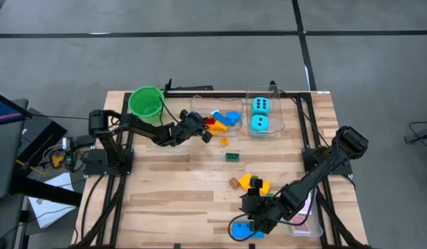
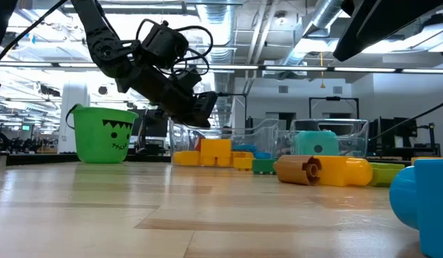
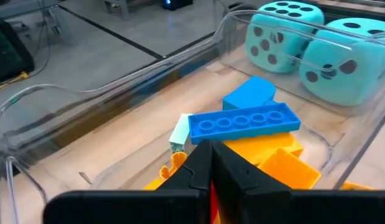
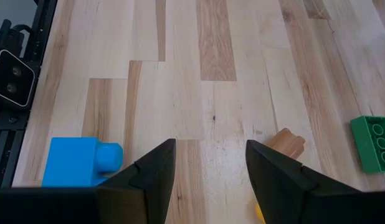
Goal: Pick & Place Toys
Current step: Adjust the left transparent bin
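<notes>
The wooden table (image 1: 179,180) fills the middle of the high view, with the green bucket (image 1: 146,102) at its upper left and two clear tubs at upper centre. The right tub (image 1: 279,123) holds two cyan dice (image 1: 260,115); the left tub (image 1: 197,105) holds blue, orange and red blocks. The left gripper (image 1: 202,131) is at the left edge of this left tub, and in the left wrist view its fingers (image 3: 227,171) are pressed together, with a thin red strip showing between them, but they hold nothing; the red block lies in the tub beyond them. The long blue plate (image 3: 244,121) lies just ahead of these fingers, its long axis across their line. In the lower right of the high view, the right gripper (image 1: 257,211) hovers with its fingers apart over bare wood. A blue block (image 4: 82,162) lies to one side of it and a brown peg (image 4: 286,143) to the other, so neither sits between the jaws. The small green block (image 1: 232,157) in the table's centre is between both arms, a little nearer to the left one.
</notes>
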